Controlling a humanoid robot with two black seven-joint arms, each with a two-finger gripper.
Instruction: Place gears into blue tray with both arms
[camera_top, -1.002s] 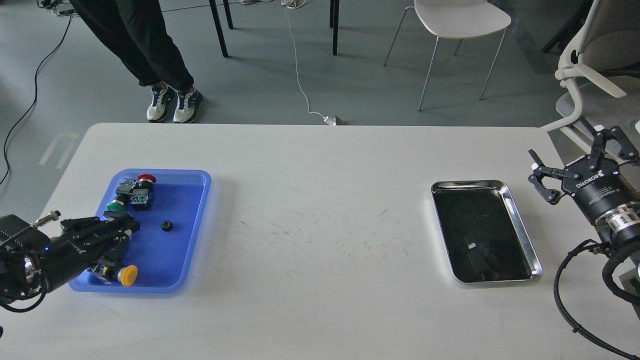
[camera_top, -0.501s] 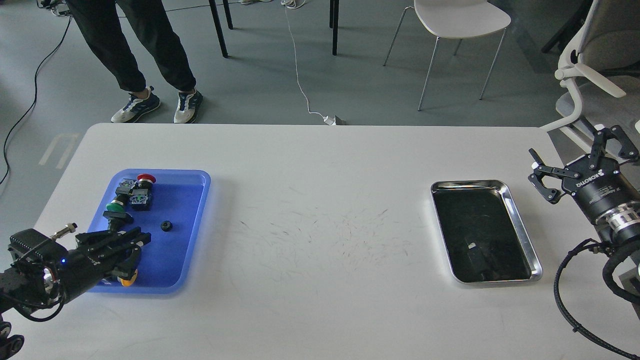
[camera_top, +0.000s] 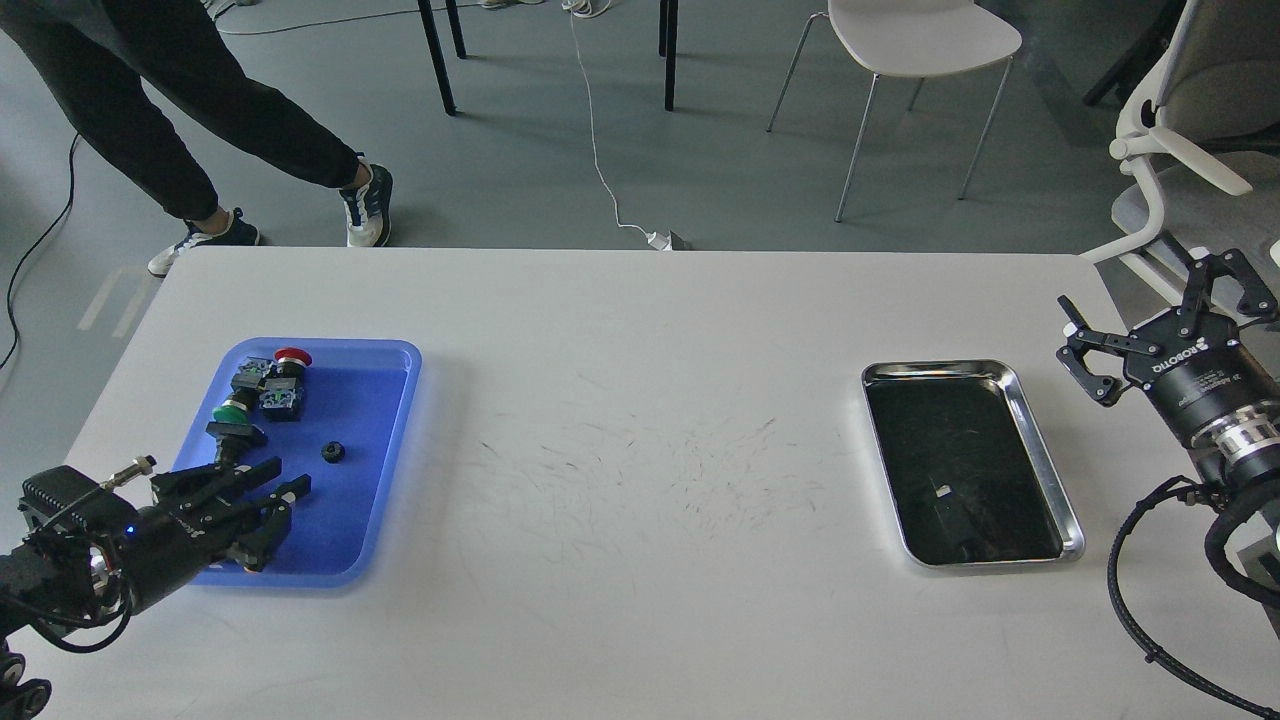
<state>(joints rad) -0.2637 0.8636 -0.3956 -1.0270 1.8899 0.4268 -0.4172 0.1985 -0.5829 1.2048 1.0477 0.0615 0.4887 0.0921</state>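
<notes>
The blue tray (camera_top: 375, 400) lies at the left of the white table. One small black gear (camera_top: 333, 452) rests on its floor near the middle. My left gripper (camera_top: 290, 476) hovers over the tray's near left corner, to the lower left of the gear and apart from it. Its fingers stand slightly apart with nothing between them. My right gripper (camera_top: 1135, 295) hangs at the table's far right edge, wide open and empty, to the right of the silver tray.
Push-button switches with a red cap (camera_top: 291, 356) and a green cap (camera_top: 230, 412) sit in the blue tray's far left part. The shiny silver tray (camera_top: 1046, 470) lies at the right. A person's legs (camera_top: 200, 110) and chairs (camera_top: 920, 40) stand beyond the table.
My left arm has come down over the near left corner of the tray and now hides the yellow-capped switch. The person has stepped left. The right arm has not moved.
</notes>
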